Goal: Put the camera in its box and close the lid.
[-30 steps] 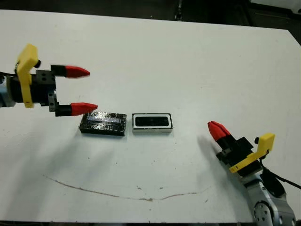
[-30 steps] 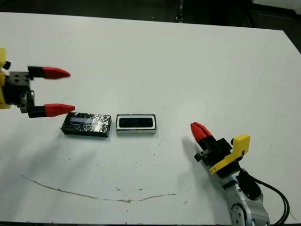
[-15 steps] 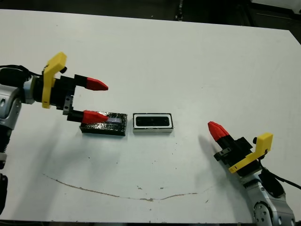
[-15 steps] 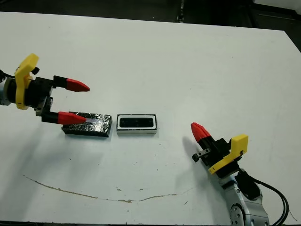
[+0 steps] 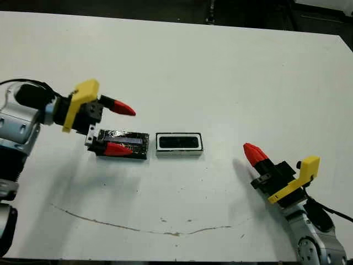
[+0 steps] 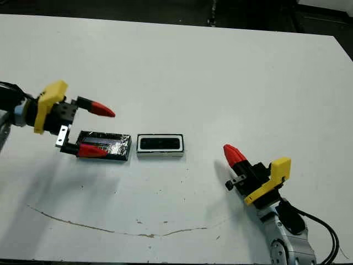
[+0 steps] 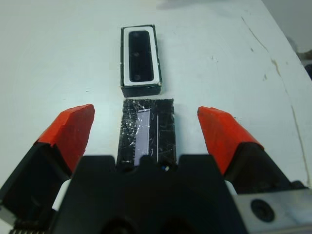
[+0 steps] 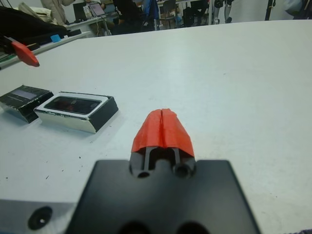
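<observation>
In the head view we saw the box (image 5: 178, 143) resting near the middle of the white worktop (image 5: 220, 72), with the camera (image 5: 178, 142) lying inside it as a dark bar framed by the white rim. The lid (image 5: 128, 144) lay flat just to the left of the box, close to it. Our left claw (image 5: 116, 128) hung over the lid's left end, spread wide, one red finger on the far side and the other over the lid's near edge. Our right claw (image 5: 253, 154) sat well to the right, nearer to us, clenched on nothing. In the left wrist view the lid (image 7: 147, 129) showed between the parted fingers (image 7: 73, 129), its lavender strip visible, the box (image 7: 140, 61) beyond it. In the right wrist view the fingertips (image 8: 162, 128) pressed together, the box (image 8: 77, 111) and lid (image 8: 23, 100) lying apart from them.
</observation>
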Robot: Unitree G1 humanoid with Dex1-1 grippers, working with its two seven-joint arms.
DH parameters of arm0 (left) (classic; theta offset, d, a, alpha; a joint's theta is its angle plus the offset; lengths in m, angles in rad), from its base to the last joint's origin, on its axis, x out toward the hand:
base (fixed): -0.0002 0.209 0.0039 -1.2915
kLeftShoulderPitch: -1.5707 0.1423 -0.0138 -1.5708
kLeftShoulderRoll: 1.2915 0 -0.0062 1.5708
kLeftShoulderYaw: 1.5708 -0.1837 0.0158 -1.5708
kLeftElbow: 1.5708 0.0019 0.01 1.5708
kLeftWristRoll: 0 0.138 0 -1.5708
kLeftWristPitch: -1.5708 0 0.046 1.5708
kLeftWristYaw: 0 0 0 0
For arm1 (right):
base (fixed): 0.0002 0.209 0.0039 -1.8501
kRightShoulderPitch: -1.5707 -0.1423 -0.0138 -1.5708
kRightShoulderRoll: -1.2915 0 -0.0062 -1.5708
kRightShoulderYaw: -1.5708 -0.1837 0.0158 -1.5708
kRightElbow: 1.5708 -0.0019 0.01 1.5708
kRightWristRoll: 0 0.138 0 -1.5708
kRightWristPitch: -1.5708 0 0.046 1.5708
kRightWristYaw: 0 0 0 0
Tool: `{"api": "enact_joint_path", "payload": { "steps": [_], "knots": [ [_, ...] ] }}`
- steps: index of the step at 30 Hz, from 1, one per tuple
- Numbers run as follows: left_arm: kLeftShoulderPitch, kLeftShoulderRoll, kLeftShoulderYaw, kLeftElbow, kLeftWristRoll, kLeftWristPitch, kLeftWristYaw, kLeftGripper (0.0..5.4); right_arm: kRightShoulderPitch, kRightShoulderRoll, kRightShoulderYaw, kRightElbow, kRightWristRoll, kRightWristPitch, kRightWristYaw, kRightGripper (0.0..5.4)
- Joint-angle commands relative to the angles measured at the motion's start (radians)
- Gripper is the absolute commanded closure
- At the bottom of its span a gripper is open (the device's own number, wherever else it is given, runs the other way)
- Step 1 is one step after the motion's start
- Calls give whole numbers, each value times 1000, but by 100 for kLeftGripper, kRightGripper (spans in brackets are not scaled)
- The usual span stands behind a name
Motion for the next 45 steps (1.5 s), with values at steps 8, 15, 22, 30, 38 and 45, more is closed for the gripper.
{"api": "enact_joint_path", "payload": {
  "steps": [8,15,22,30,38,45],
  "knots": [
    [-22,-17,-57,51,101,-27,8,0,13,-24,-2,4,16,1,5,539],
    [2,-20,-69,5,147,-55,70,0,13,-29,1,2,18,4,5,539],
    [21,-30,-59,-9,139,-4,115,0,16,-30,0,-7,29,15,-3,539],
    [20,-17,-74,-56,137,125,104,18,17,-38,-1,-17,32,33,-15,540],
    [-9,1,-123,-48,169,112,31,135,14,-37,-3,-7,37,18,-4,540],
    [-1,-3,-117,-40,171,76,32,224,15,-41,-1,-13,25,21,-14,540]
  ]
}}
